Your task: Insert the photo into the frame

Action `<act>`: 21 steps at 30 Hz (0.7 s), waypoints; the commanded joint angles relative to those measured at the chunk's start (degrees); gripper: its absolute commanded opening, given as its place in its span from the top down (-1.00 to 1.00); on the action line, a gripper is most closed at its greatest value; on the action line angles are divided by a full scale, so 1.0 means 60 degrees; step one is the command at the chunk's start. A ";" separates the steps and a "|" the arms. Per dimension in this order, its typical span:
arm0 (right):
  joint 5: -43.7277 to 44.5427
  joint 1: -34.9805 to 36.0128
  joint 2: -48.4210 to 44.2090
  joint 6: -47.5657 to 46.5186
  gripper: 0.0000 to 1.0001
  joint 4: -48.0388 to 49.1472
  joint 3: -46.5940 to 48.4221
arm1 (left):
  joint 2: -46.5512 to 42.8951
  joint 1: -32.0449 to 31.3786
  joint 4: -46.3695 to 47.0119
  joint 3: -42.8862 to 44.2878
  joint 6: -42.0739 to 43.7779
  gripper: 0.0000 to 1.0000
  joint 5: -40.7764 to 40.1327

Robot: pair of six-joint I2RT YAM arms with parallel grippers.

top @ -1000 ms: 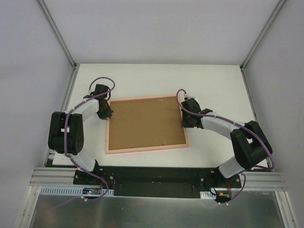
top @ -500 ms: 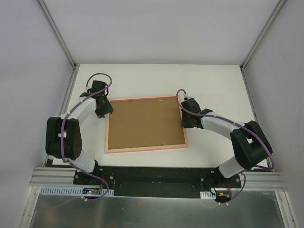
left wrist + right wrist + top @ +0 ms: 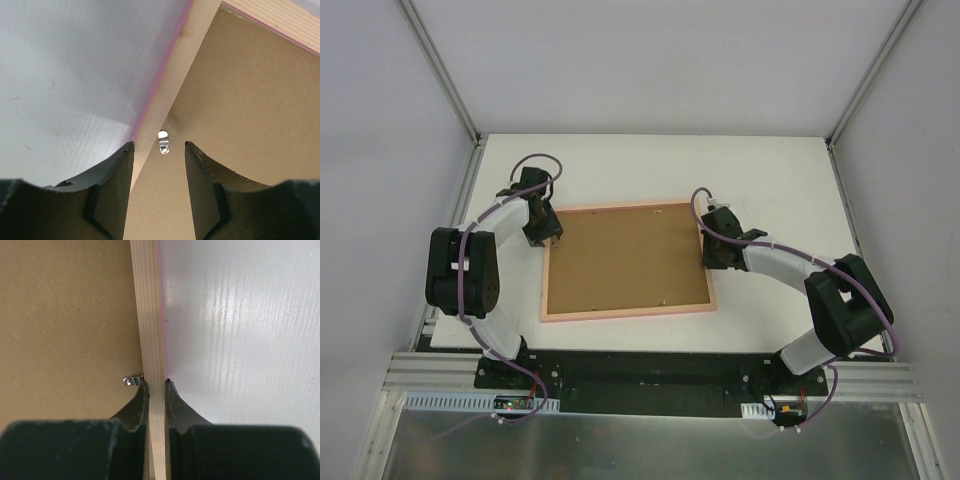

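With the right gripper [image 3: 155, 383] clenched on the frame [image 3: 149, 310] rail, the released left gripper [image 3: 159, 146] should centre over the metal clip [image 3: 163, 141] before turning it.

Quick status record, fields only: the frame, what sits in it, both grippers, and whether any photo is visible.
frame: salmon-pink wooden picture frame, flat on the white table, back side up
insert: plain brown cardboard backing board fills the frame
left gripper: jaws open over the left rail, small metal clip between them
right gripper: jaws shut on the right rail
photo: not visible in any view
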 commanded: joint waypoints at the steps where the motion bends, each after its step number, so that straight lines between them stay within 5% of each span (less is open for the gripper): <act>1: 0.0102 -0.0022 -0.0023 0.0268 0.93 -0.0408 0.0088 | 0.0395 0.0023 -0.0178 -0.0056 0.0256 0.16 -0.0455; 4: 0.0131 -0.0022 -0.0052 0.0239 0.93 -0.0423 0.0102 | 0.0410 0.0023 -0.0178 -0.0174 0.0343 0.25 -0.0617; 14: 0.0058 -0.0022 -0.0037 0.0254 0.93 -0.0409 0.0161 | 0.0512 0.0023 -0.0339 -0.0028 0.0886 0.01 -0.0822; 21: 0.0029 -0.0022 -0.0037 0.0269 0.93 -0.0365 0.0147 | 0.0717 -0.0021 -0.0368 -0.0174 0.0740 0.40 -0.0837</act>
